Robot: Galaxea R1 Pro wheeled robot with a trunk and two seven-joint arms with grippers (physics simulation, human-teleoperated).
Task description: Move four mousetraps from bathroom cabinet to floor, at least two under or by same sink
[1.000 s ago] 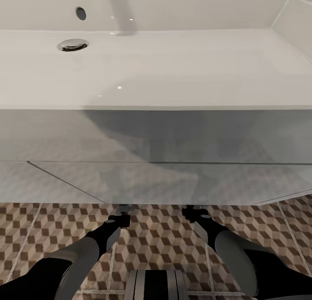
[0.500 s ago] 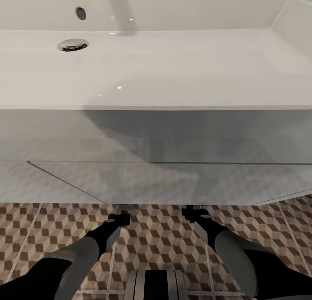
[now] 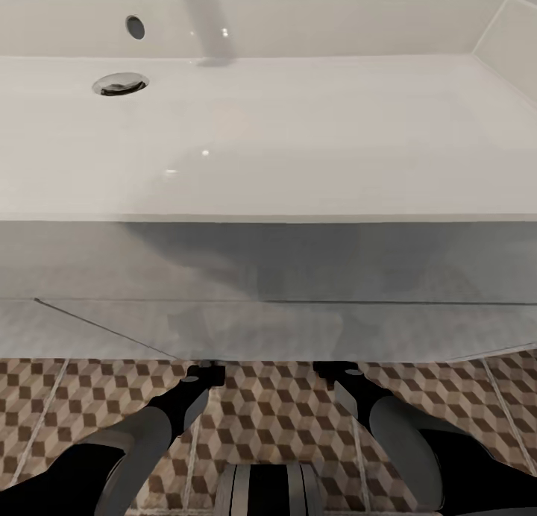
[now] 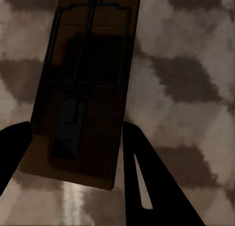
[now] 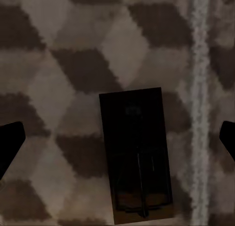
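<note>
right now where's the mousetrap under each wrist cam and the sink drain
left mousetrap (image 4: 81, 96): left wrist view, on its spring and bar, mid-board
right mousetrap (image 5: 136, 155): right wrist view, middle of the board
sink drain (image 3: 120, 84): head view, chrome ring in the basin

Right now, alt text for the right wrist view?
A brown mousetrap with dark metal parts lies flat on the cube-patterned bathroom floor, between the two dark fingertips of the right gripper, which stand wide apart and do not touch it. A pale grout line runs alongside the trap.
</note>
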